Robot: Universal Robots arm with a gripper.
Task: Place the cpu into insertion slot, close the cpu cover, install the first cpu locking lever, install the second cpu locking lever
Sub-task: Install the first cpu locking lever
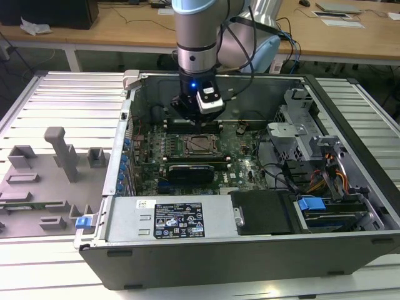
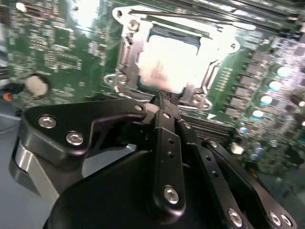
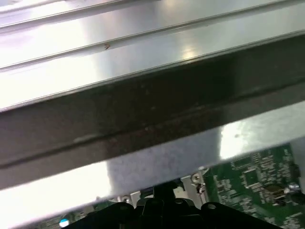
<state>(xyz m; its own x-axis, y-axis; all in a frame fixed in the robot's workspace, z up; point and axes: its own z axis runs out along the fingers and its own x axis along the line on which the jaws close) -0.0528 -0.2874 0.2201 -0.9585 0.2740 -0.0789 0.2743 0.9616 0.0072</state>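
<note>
Far to the exterior view's left, a grey fixture tray with upright blocks, lying on the ribbed metal table just beside the open computer case. A blue clip at the case's near left corner. Along the near edge of the case, a grey power supply box with a label, then a black panel.

Toward the middle, the green motherboard flat in the case, with the insertion slot near its centre. Directly over the board's far side, the arm pointing straight down, a blue light on its wrist; gripper just behind the slot, hanging above the board. To the exterior view's right, a drive cage and bundled cables.

In the second wrist view, much closer: the cpu seated in the slot, its pale top glaring under the light, with the cpu cover lying flat around it as a silver frame. Gripper fingers pressed together, empty, tips just at the near edge of the cover; touching or not, cannot tell.

In the first wrist view, something else again: the case wall as a dark band between bright metal strips, and a corner of the board beneath it.
</note>
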